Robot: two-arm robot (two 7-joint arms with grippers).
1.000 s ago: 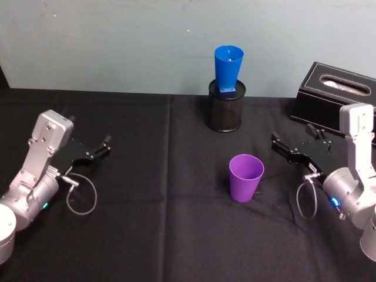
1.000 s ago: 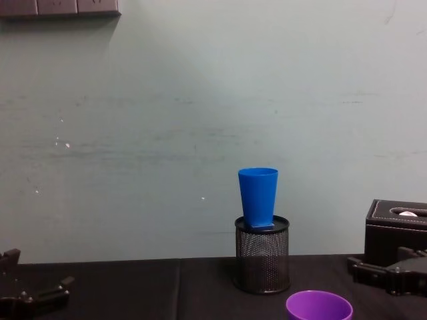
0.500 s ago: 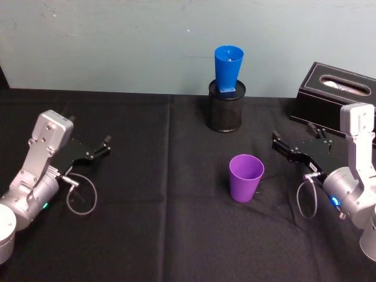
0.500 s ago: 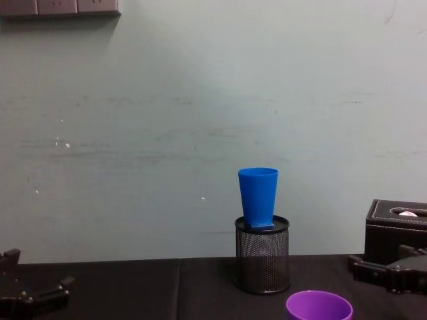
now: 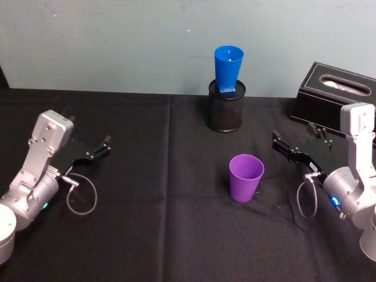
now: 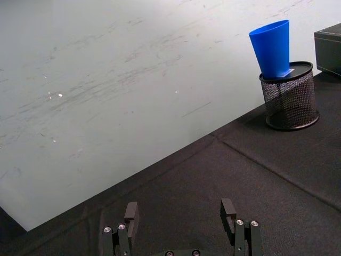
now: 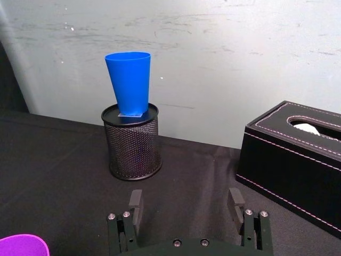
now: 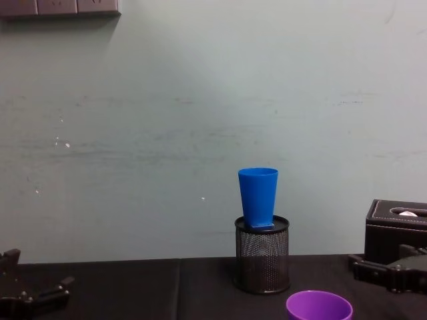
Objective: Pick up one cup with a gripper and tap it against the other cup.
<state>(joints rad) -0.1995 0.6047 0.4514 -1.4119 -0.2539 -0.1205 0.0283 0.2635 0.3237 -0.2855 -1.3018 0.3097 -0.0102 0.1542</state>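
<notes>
Standing upright, untouched: purple cup. Blue cup atop mesh pen holder. Right gripper wide, nudged slightly since earlier; left gripper wide, parked. Pickup pending.

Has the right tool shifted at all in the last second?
Barely, if at all. The right tool, open, sits between the purple cup and the tissue box, perhaps marginally nearer the box than before.

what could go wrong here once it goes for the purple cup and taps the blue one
1. The bright blue plastic tapered cup sits on top of a black wire-mesh pen holder; a firm tap could topple it.
2. The purple plastic tapered cup stands free, so the open right end effector could knock it over sideways.
3. The black tissue box crowds that arm's path.
</notes>
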